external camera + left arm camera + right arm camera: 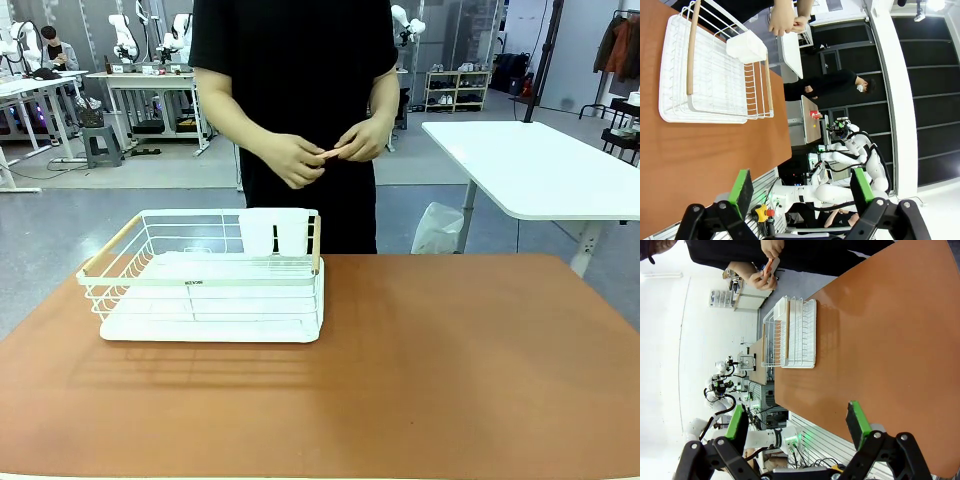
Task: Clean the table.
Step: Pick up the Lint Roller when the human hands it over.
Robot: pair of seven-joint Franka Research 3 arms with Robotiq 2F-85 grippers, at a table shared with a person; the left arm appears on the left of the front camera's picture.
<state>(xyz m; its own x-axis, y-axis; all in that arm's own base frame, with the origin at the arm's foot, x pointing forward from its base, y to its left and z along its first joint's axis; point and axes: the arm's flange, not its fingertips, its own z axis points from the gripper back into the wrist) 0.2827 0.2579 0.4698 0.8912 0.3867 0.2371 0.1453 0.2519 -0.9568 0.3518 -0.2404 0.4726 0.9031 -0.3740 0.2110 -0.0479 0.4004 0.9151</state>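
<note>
"Table (450,380) first: where is it in the front view?"

"Spread across the whole foreground, reddish-brown. A white dish rack (205,285) stands on its far left part, with a white cup (273,232) hung at the rack's back rim. At the far edge a person's hands (295,158) meet around a small orange thing (333,153) (too small to name), held above the top, not on it."

"And the left wrist view?"

"The left gripper (802,189) is spread wide, with nothing between its green pads (743,189). It hangs near the robot's edge of the table, well apart from the rack. I judge it is parked there to leave the person room."

"The right wrist view?"

"Much the same. The right gripper (796,424) gapes, empty, near its own edge, looking along the brown top toward the rack and the person's hands."

"Why open?"

"My guess is readiness, since wide jaws can take whatever comes. Whether the orange thing is meant for the table or the rack, I cannot tell."
</note>
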